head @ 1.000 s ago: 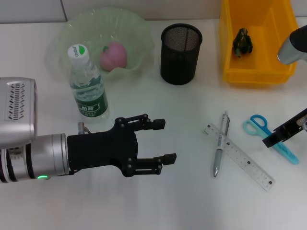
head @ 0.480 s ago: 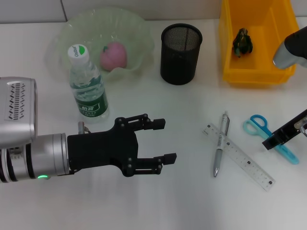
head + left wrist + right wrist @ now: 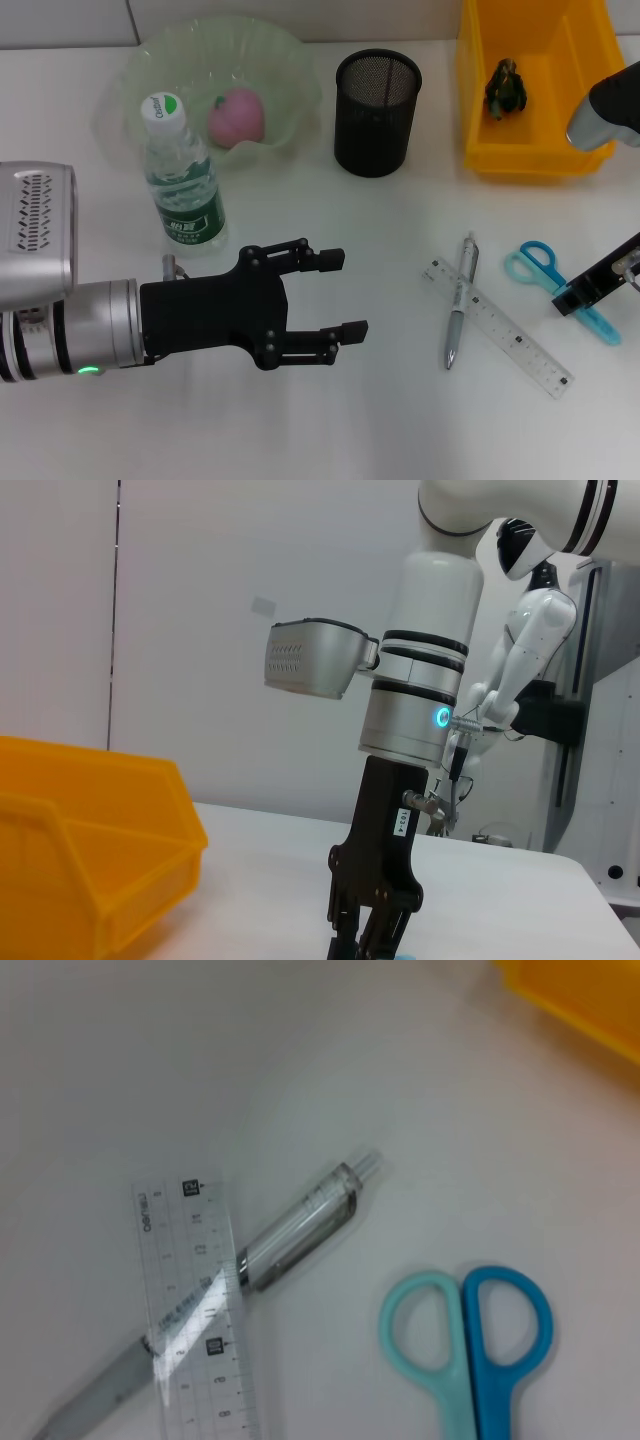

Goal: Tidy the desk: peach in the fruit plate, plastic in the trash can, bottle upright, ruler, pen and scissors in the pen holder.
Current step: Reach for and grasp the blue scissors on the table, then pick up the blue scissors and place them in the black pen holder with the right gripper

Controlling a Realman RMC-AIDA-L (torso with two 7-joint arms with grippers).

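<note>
On the desk (image 3: 330, 220) we record the following. The fruit plate (image 3: 290, 60) sits at the far left, and the peach (image 3: 237, 116) lies inside it. The bottle (image 3: 183, 178) stands upright just in front of the plate, cap up. The pen holder (image 3: 376, 112) stands at the far centre, well apart from the stationery. The trash can (image 3: 535, 150) sits at the far right, with a dark crumpled piece of plastic (image 3: 506, 87) lying in it. Nearer the front, right of centre, the pen (image 3: 459, 313) and the ruler (image 3: 498, 325) lie crossed; in the right wrist view the ruler (image 3: 195, 1300) lies over the pen (image 3: 290, 1230). The scissors (image 3: 540, 265) lie flat just to the right of the ruler, handles pointing away from us, and the right wrist view shows the two looped handles (image 3: 465, 1322) side by side on the bare tabletop. We list the left gripper (image 3: 345, 293) low over the front left of the desk, near the bottle but not touching it, its fingers spread apart and holding nothing. We list the right gripper (image 3: 590, 290) at the right edge, directly over the blade end of the scissors; whether its fingers are spread or closed, we cannot tell.
</note>
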